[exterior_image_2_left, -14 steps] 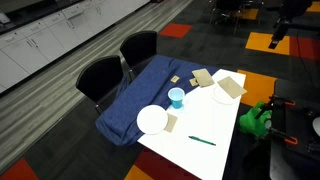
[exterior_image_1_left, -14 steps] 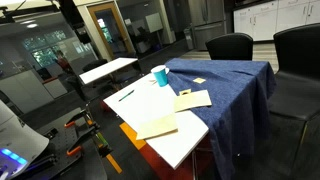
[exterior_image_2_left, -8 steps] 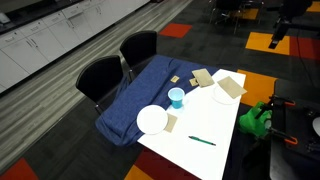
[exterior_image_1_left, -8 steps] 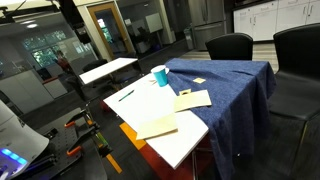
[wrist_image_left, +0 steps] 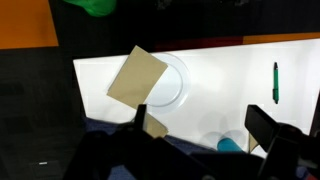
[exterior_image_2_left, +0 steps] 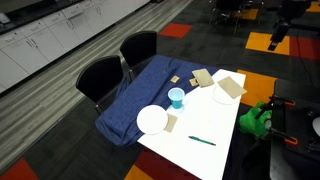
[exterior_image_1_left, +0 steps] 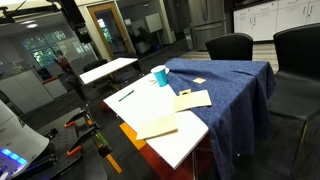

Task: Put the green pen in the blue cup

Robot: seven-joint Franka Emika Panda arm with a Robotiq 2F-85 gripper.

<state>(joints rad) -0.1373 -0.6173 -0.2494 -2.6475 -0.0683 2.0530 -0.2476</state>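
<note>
Fingers (wrist_image_left: 268, 128) spread empty; green pen (wrist_image_left: 275, 82) lies flat, running top-to-bottom in wrist view.

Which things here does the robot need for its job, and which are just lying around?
For the job: green pen, blue cup.
Just lying about: white plate, tan papers, blue cloth, black chairs.
</note>
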